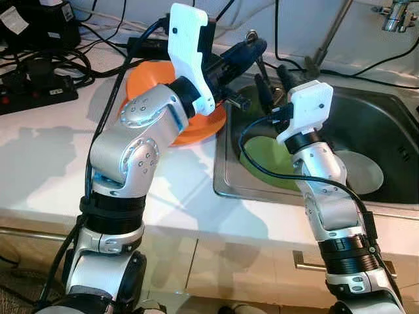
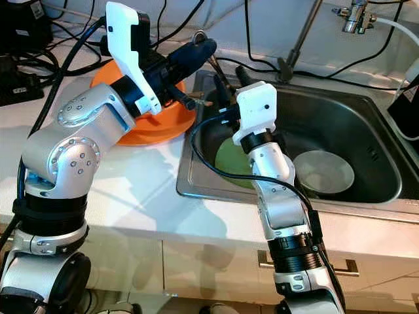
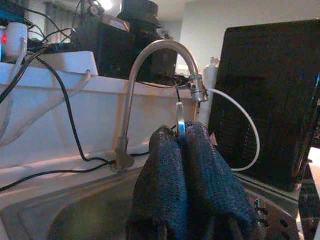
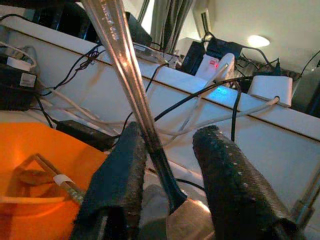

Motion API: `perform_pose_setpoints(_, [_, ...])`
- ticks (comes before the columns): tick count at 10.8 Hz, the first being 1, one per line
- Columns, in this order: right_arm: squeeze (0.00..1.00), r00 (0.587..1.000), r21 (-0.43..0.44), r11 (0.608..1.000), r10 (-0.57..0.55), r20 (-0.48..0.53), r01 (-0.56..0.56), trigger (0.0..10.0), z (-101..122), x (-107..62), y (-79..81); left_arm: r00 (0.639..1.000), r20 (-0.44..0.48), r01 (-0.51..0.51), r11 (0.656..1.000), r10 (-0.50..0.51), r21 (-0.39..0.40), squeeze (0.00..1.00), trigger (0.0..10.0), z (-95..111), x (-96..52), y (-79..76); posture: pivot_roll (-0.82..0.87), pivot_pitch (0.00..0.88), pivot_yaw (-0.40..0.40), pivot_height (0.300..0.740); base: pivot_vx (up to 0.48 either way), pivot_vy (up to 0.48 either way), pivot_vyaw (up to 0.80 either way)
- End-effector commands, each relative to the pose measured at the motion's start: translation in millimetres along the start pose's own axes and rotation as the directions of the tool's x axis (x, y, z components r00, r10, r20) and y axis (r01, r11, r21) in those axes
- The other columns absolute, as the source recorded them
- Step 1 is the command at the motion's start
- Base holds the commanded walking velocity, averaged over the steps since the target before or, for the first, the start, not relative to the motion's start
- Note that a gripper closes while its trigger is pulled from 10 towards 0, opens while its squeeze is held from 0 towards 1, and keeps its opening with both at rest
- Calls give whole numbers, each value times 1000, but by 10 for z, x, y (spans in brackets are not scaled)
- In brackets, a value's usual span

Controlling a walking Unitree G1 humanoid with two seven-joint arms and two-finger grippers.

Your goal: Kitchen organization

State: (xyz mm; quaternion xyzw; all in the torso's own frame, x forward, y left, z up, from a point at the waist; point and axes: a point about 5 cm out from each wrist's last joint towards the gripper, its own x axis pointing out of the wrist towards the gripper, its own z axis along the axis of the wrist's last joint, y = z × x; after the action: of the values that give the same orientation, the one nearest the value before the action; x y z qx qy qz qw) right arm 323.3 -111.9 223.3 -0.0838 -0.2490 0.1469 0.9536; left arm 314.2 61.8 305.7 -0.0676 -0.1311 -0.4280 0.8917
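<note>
Steel utensil point(image 4: 125, 65) handle-up, tilted, in left gripper's point(image 3: 182, 150) clamped jaws; right gripper point(image 4: 170, 165) jaws apart.

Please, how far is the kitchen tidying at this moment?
Done: little that I can confirm; an orange dish sits on the counter. In hand: the left end effector is shut on a metal utensil above the sink, its lower part between the open fingers of the right end effector. Left: a green plate and a pale bowl lie in the sink.
</note>
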Motion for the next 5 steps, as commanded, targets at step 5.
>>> perform_pose_setpoints(5, [0, 1000, -16, 1000, -15, 1, 15, 0, -1, -32, -56, 1000, -6, 15, 1000, -15, 7, 0, 10000, -19, 4, -46, -12, 25, -104, 740, 0, 0, 0])
